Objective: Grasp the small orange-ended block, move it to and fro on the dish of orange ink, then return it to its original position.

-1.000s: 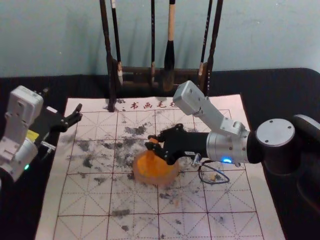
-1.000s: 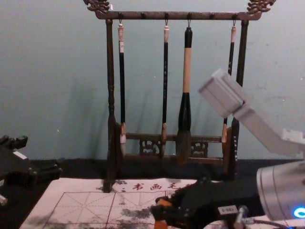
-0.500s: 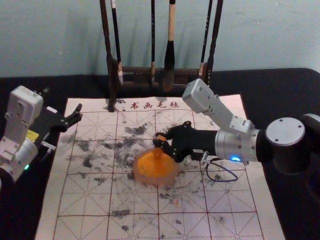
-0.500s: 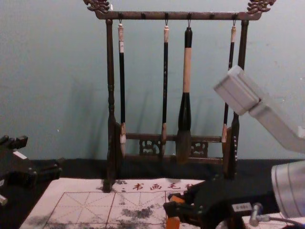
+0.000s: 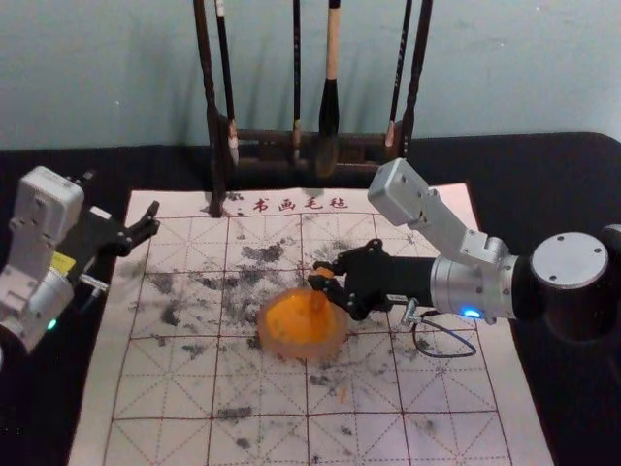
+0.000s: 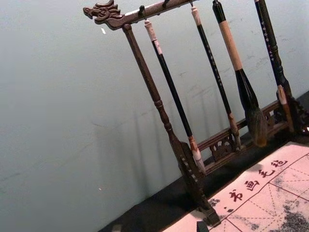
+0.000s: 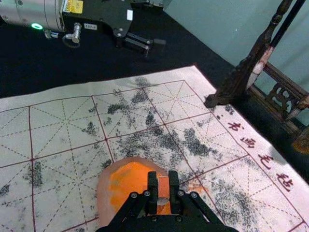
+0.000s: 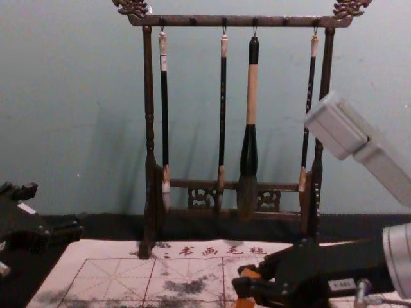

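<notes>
Mat (image 5: 262,388) "书画毛毡", left arm (image 5: 63,260) beside; right end effector (image 5: 323,276) grips block (image 5: 321,273) over dish (image 5: 275,343)

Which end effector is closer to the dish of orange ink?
Right. The right end effector grips the block at the dish's far right side; the left end effector is open near the mat's far left corner.

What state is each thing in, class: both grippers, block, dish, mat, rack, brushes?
Right gripper: fingers shut on the block.
Block: held roughly upright, at the dish.
Dish: on the mat, holding orange ink.
Left gripper: fingers open, empty.
Mat: flat, dark-blotched.
Rack: standing.
Brushes: hanging, bristles down.
</notes>
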